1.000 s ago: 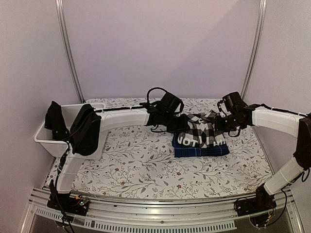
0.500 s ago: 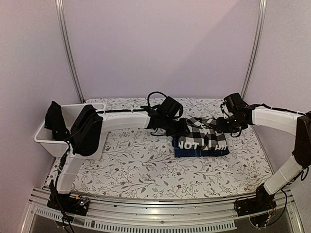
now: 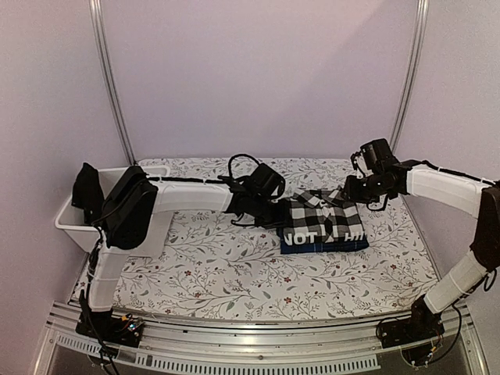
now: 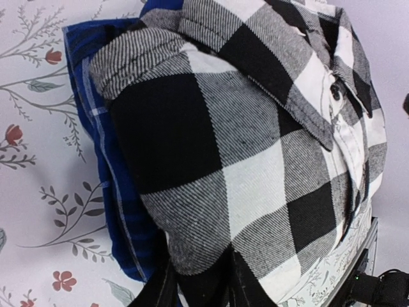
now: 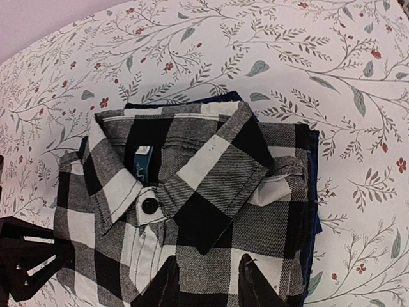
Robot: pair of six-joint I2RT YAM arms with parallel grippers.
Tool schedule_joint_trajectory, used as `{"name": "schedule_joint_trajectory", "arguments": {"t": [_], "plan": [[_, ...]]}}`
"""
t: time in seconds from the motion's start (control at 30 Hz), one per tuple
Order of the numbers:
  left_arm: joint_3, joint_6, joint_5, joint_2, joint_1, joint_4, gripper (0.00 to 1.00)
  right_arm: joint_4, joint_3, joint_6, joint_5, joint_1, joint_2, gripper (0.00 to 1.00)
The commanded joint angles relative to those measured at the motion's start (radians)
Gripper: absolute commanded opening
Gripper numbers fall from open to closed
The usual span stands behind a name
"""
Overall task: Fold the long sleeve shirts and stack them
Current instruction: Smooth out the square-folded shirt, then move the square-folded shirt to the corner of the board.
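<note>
Top external: both arms backed off stack versus second ago. Left gripper [image 3: 273, 212] and right gripper [image 3: 352, 191] fingers apart, cloth released. Checked shirt [image 3: 320, 217] lies folded atop navy shirt [image 3: 344, 245], table [image 3: 219, 262] centre-right. Stacking likely not finished.

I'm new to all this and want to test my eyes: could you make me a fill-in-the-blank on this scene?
The blue shirt lies ____ the checked shirt.
The tablecloth has a ____ pattern.
The bin stands at the table's ____ edge.
The collar's button is ____.
Missing words: under; floral; left; black.
</note>
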Motion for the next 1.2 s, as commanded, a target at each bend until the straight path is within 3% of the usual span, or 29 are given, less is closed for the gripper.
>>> {"name": "schedule_joint_trajectory", "arguments": {"t": [0.0,0.23,0.53,0.7,0.9,1.0,1.17], "plan": [[-0.009,0.021,0.017,-0.038,0.015,0.035,0.28,0.071,-0.049,0.032,-0.053,-0.041,0.086,0.28],[-0.025,0.027,0.024,-0.047,0.024,0.038,0.28,0.098,-0.088,0.036,-0.071,-0.061,0.164,0.26],[-0.156,0.049,0.008,-0.167,0.072,0.067,0.36,-0.008,-0.055,0.036,-0.029,-0.023,-0.008,0.43],[-0.219,0.083,-0.011,-0.258,0.090,0.064,0.44,-0.029,-0.064,0.072,-0.001,0.137,-0.074,0.55],[-0.304,0.117,-0.022,-0.375,0.106,0.072,0.57,-0.022,-0.067,0.159,-0.004,0.363,-0.037,0.70],[-0.339,0.134,-0.035,-0.435,0.108,0.062,0.67,-0.012,-0.066,0.207,-0.013,0.436,0.008,0.89],[-0.404,0.143,-0.058,-0.524,0.113,0.056,0.78,0.047,-0.085,0.279,-0.069,0.513,0.055,0.94]]}}
